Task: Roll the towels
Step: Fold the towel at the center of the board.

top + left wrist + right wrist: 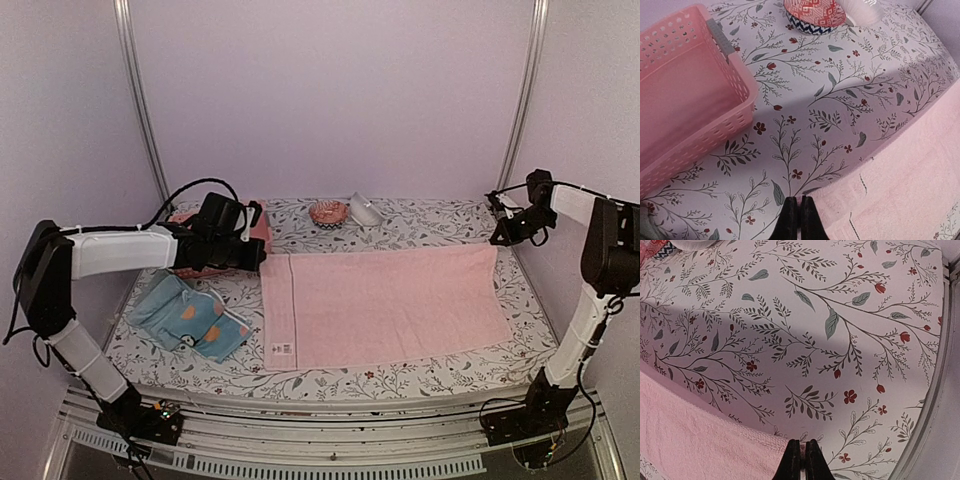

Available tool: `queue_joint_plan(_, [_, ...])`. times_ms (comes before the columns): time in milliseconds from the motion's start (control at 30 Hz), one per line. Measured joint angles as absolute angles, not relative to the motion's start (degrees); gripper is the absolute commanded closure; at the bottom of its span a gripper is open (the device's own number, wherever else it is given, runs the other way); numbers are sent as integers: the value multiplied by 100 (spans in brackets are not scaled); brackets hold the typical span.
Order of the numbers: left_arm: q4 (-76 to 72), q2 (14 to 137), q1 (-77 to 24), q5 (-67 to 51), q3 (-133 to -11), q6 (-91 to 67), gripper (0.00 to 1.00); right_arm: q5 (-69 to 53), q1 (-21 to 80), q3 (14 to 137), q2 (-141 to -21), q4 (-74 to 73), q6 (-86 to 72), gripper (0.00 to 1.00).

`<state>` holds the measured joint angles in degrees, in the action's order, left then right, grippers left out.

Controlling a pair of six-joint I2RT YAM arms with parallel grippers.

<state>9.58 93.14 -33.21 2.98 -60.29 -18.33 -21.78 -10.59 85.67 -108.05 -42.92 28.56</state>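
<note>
Soft, matt terry on the flat rectangular pink cloth towel [390, 305], fuzzy-napped, with a smoother woven band near one edge. Smooth, faintly shiny moulded plastic for the pink perforated basket [685, 100]. Matt printed cloth as the floral table cover [840, 100]. Glossy glaze on the small red-and-white patterned bowl [815, 12].

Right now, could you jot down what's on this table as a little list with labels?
Pink towel: spread flat, centre of table
Blue patterned towel: bunched, front left, not rolled
Pink basket: back left
Patterned bowl: back edge, white cup beside it
Left gripper: shut, at pink towel's far left corner
Right gripper: shut, at its far right corner
</note>
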Motion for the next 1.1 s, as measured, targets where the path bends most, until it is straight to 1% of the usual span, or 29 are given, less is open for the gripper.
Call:
queue_joint_plan(367, [1114, 8705, -3437, -1, -5452, -1933, 100, -2292, -1210, 7393, -9885, -4228, 3028, 97])
queue_joint_plan(667, [1323, 7957, -3675, -456, -4880, -2137, 100, -2268, -1468, 6239, -8812, -4259, 3301, 97])
queue_joint_plan(1100, [1767, 7909, -3975, -1011, -4316, -2412, 100, -2119, -1686, 5290, -8287, -4283, 3634, 98])
